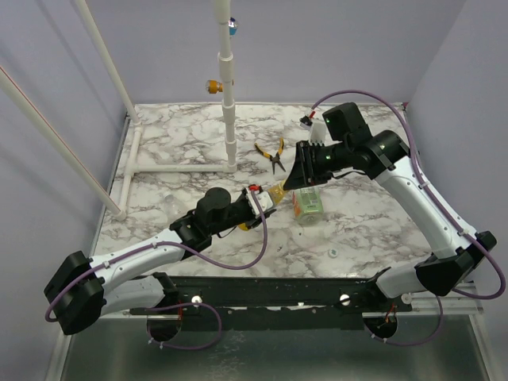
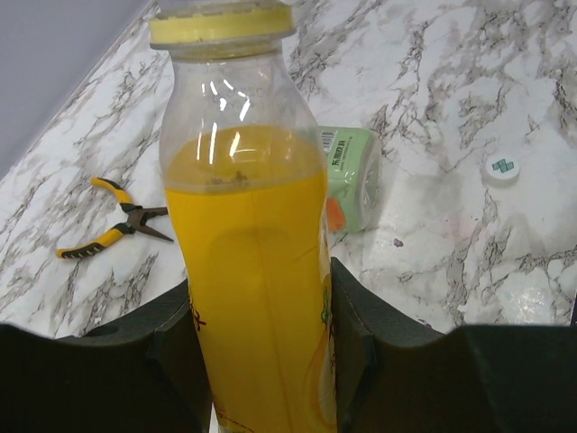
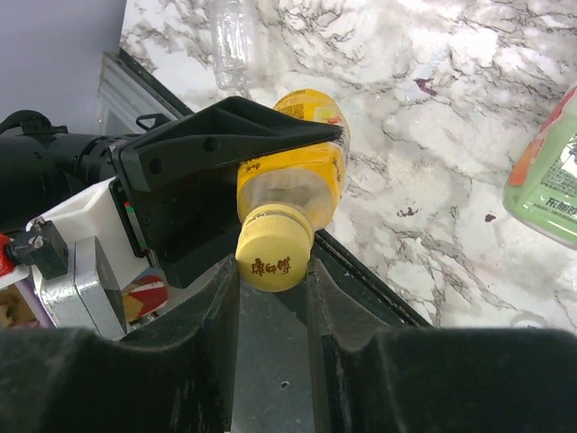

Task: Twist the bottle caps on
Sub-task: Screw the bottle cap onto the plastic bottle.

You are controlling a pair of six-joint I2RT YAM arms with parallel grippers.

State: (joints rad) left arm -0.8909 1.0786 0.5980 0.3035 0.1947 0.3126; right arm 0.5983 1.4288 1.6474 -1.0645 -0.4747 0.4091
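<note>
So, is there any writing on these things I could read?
"康师傅", it seems, in red on the yellow cap.
Barcode and small print on the green bottle: too small to read.
Green mark on the white cap: blurred.

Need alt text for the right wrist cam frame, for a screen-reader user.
A yellow cap sits on the mouth of a yellow bottle, pinched between the two black fingers of the right gripper. The left gripper clamps the bottle's body from the left, mouth pointing at the camera, over a marble table. A green-labelled bottle lies at the right edge.
</note>
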